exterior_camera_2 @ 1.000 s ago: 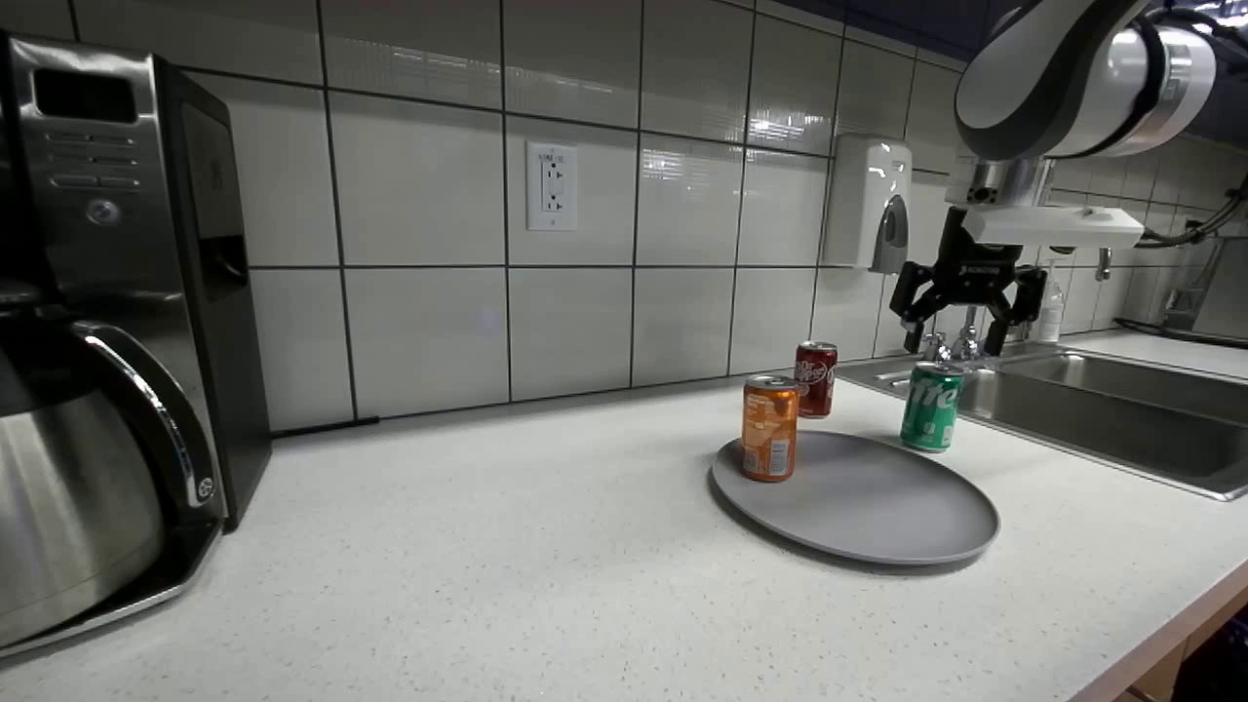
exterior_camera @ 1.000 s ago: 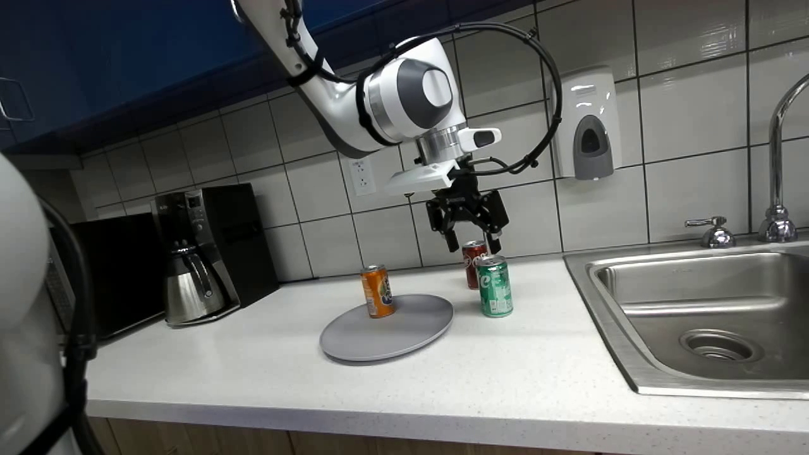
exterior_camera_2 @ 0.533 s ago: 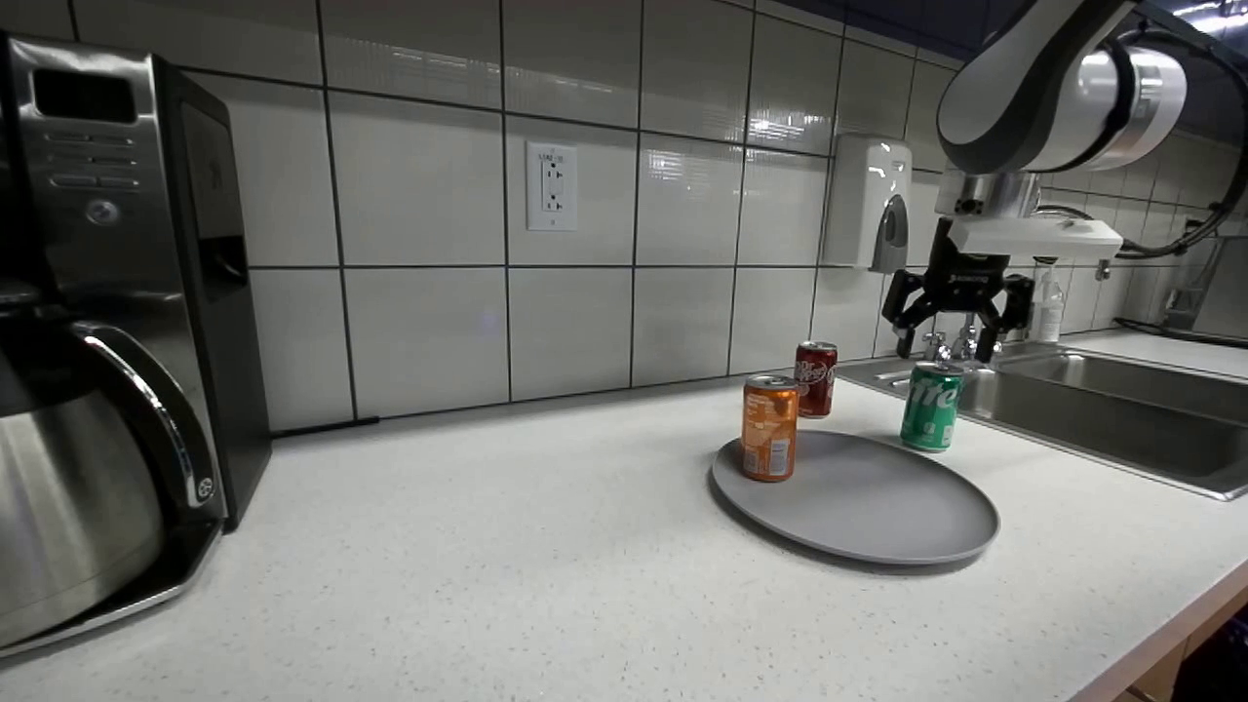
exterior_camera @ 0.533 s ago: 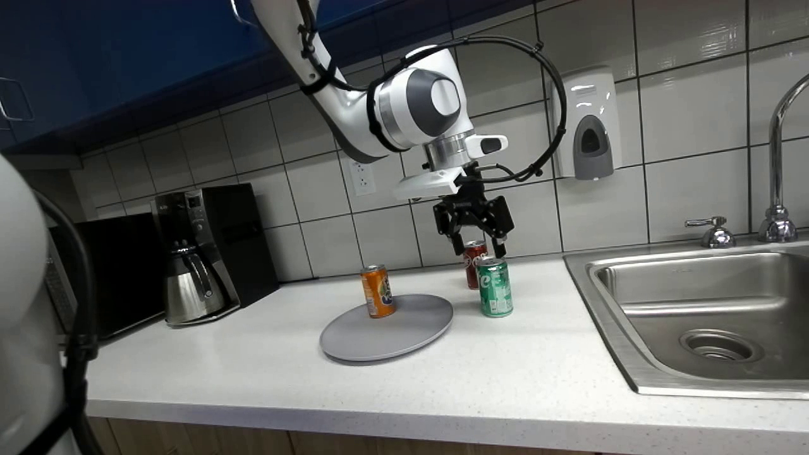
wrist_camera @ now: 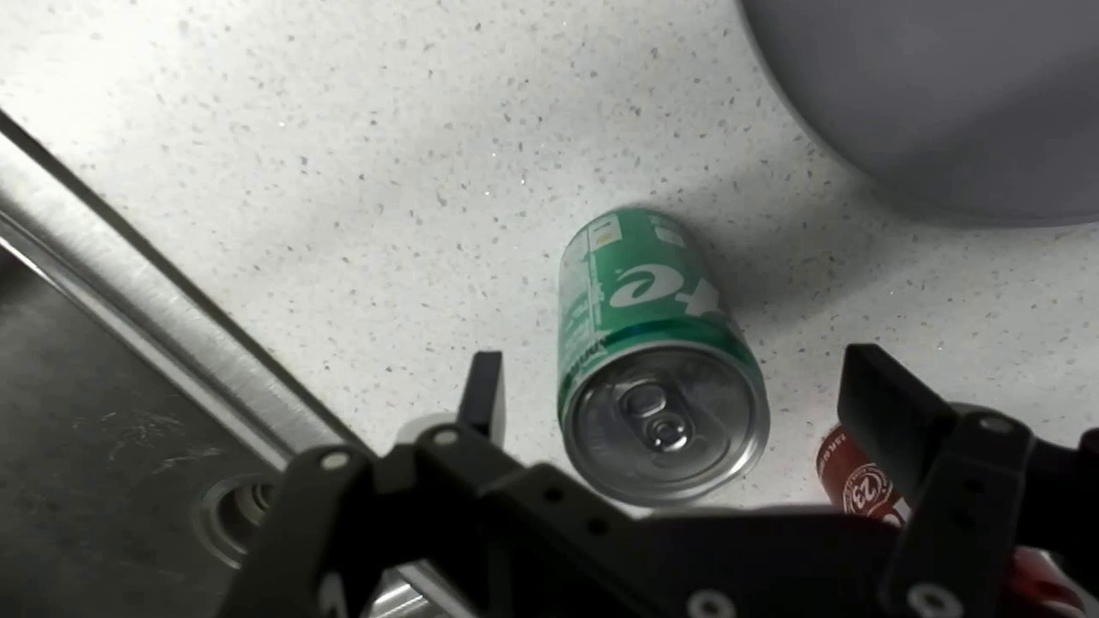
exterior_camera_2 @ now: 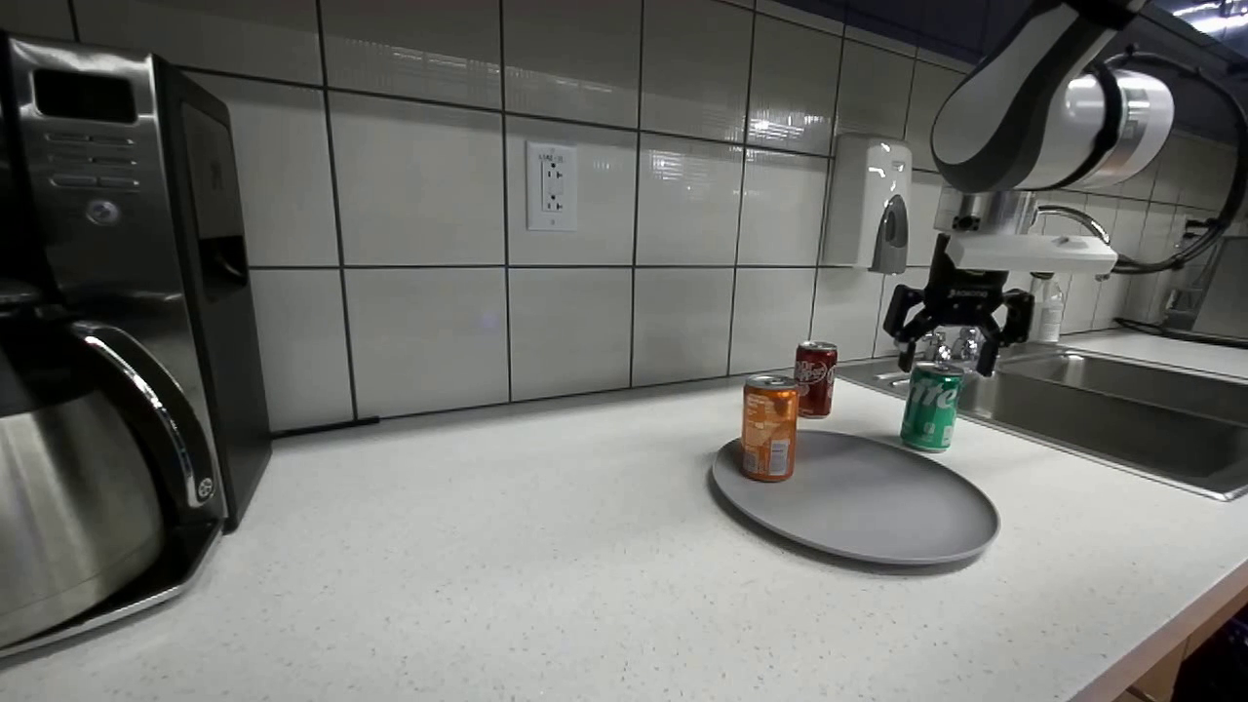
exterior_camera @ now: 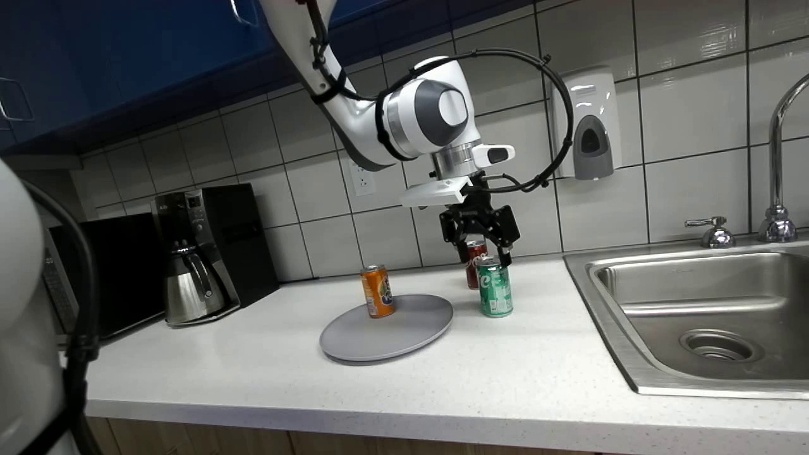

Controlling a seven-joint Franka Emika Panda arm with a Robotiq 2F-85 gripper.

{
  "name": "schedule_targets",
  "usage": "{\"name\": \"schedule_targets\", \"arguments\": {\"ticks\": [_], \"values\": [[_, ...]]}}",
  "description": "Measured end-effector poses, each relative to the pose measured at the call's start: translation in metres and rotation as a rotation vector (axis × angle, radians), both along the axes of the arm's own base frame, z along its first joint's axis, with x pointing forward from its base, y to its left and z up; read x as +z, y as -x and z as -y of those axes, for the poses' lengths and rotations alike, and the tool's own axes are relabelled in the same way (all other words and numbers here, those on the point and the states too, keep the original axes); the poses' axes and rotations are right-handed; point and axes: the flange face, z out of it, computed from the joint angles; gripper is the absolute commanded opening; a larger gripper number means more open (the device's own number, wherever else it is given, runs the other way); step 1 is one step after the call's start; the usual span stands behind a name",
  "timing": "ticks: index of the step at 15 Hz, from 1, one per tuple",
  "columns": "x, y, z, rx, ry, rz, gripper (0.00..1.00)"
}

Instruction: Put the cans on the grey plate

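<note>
— Which can to watch now?
— The green can [wrist_camera: 657,343], upright on the surface [exterior_camera_2: 487,546], between the grey plate [exterior_camera_2: 877,507] and the sink [exterior_camera: 610,322], touching neither.
— And the gripper [exterior_camera_2: 947,358]?
— Spread wide, wider than the can, fingers [wrist_camera: 893,412] to either side of the lid in the wrist view, holding nothing. Hard to tell from above how low; in both exterior views, about level with the lid.
— Any cans on the plate?
— Just the orange can [exterior_camera_2: 769,429], standing near the edge. Two to go, counting the dark red can [exterior_camera_2: 819,378], upright on the surface.
— What feel to expect?
— Thin metal, smooth and painted, so probably a little slippery. If full, likely stiff and fairly weighty for such a small can; if empty, light and easy to dent.
— Where to take hold?
— Around the straight side, below the narrowing shoulder, best near mid-height. Not by the silver lid: too little to bite on, and probably prone to tilting.
— How hard to squeeze?
— Firmly enough against slipping, gently enough against crushing.
— Any trouble to foresee?
— Perhaps a knock against the dark red can, close to one finger in the wrist view and partly hidden behind it. Safer to come straight down, centred on the green can.
</note>
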Motion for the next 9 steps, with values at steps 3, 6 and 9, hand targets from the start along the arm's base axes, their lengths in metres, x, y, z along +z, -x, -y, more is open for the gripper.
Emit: {"name": "schedule_targets", "arguments": {"ticks": [3,6,9], "values": [[-0.004,-0.004,0.002,-0.001,0.001,-0.003,1.00],[-0.007,-0.008,0.003,-0.005,0.000,-0.004,1.00],[-0.010,-0.012,0.004,-0.012,-0.006,-0.004,1.00]]}}
